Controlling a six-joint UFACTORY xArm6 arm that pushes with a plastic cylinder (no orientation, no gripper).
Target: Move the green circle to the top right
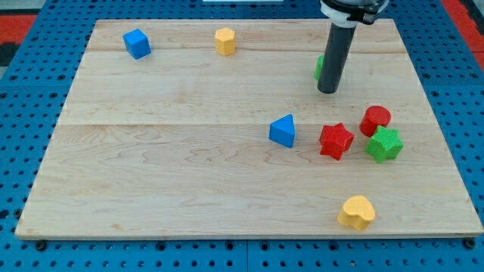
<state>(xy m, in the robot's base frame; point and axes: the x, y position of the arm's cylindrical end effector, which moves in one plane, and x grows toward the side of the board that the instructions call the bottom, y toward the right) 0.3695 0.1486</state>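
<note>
Wooden table (189, 174) on a blue pegboard (23, 151). Landmark: my tip (327, 91), the lower end of the dark rod, resting on the table toward the view's upper right.

- End effector: a plain rod, nothing to open or close, nothing held.
- Green circle (319, 66): just behind the rod on its left side, mostly hidden; only a sliver of green shows, so the shape is probably round but cannot be confirmed. Appears to touch the rod or sit just beside it, slightly above the tip.
- Red circle (375, 119): below and right of the tip, near.
- Green star (384, 144): further below-right, touching the red circle.
- Red star (336, 140): straight below the tip.
- Blue triangle (283, 131): below-left.
- Yellow heart (357, 212): well below, near the table's bottom edge.
- Yellow hexagon (224, 41): up-left.
- Blue cube (137, 44): far left, well apart.
</note>
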